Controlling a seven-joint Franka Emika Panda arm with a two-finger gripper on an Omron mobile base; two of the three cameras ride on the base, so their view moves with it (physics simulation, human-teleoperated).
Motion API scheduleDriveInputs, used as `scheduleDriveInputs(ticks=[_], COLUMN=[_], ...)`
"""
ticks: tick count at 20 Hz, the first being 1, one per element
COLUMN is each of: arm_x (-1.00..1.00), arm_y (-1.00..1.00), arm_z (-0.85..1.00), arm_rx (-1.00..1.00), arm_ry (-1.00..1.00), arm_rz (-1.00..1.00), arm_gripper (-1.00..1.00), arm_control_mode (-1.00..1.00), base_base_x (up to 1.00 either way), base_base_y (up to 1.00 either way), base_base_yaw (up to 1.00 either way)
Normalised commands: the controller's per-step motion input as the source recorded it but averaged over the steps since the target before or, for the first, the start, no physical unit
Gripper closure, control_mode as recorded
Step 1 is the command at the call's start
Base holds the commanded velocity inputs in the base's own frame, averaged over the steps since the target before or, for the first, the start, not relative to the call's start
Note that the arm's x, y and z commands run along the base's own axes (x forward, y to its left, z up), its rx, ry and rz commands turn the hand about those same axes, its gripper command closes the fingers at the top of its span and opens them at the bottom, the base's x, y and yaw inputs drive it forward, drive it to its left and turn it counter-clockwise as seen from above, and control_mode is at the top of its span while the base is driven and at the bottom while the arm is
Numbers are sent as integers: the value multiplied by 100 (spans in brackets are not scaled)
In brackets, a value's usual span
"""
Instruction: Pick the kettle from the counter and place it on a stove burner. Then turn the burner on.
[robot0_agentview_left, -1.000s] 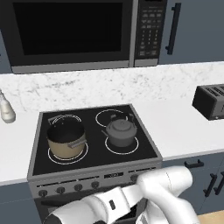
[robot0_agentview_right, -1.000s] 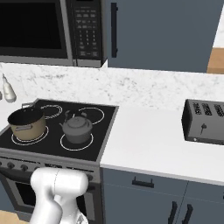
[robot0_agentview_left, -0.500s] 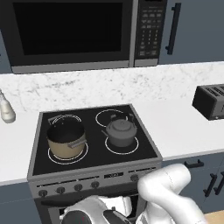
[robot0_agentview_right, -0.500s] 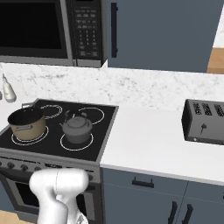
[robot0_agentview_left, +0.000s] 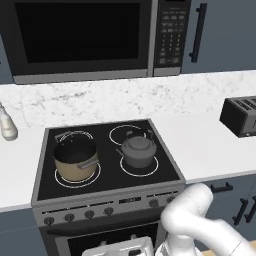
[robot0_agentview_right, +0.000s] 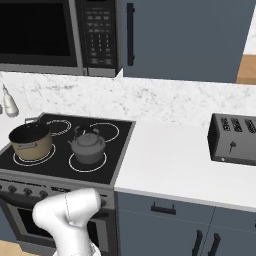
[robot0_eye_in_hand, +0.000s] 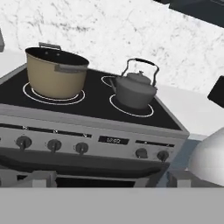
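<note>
The dark grey kettle (robot0_agentview_left: 137, 150) (robot0_agentview_right: 88, 145) (robot0_eye_in_hand: 134, 90) stands upright on the front right stove burner (robot0_agentview_left: 140, 174) (robot0_agentview_right: 88, 168) (robot0_eye_in_hand: 131, 113) of the black cooktop. Its ring shows white and its disc black. My gripper (robot0_eye_in_hand: 110, 179) hangs low in front of the oven, below the row of knobs (robot0_eye_in_hand: 81, 148). It is open, with its fingertips (robot0_eye_in_hand: 39, 178) far apart and nothing between them. It is well clear of the kettle. The white marble counter (robot0_agentview_left: 200, 140) (robot0_agentview_right: 170, 155) lies to the right of the stove.
A tan pot (robot0_agentview_left: 75, 160) (robot0_agentview_right: 31, 141) (robot0_eye_in_hand: 54, 72) sits on the front left burner. A black toaster (robot0_agentview_left: 240, 116) (robot0_agentview_right: 233, 139) stands on the counter to the right. A small bottle (robot0_agentview_left: 7, 125) (robot0_agentview_right: 9, 105) stands left of the stove, and a microwave (robot0_agentview_left: 80, 35) hangs above it.
My arm has folded downward, carrying the hand lower in front of the oven. The kettle and pot have not moved, and the gripper has stayed open.
</note>
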Motion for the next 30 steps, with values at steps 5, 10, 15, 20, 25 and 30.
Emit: scheduleDriveInputs(ticks=[5, 10, 15, 20, 25, 30], arm_x=[38, 45, 39, 28, 23, 32], arm_y=[-22, -28, -8, -25, -22, 0], arm_z=[-5, -1, -24, -51, -46, -14], arm_rx=[2, 4, 7, 14, 23, 0], arm_ry=[0, -3, -3, -10, -10, -11], arm_rz=[2, 7, 6, 2, 0, 0], arm_gripper=[-100, -100, -100, -100, -100, -100], arm_control_mode=[-100, -100, -100, -100, -100, -100], base_base_x=[0, 0, 0, 0, 0, 0], base_base_y=[0, 0, 0, 0, 0, 0], base_base_yaw=[0, 0, 0, 0, 0, 0])
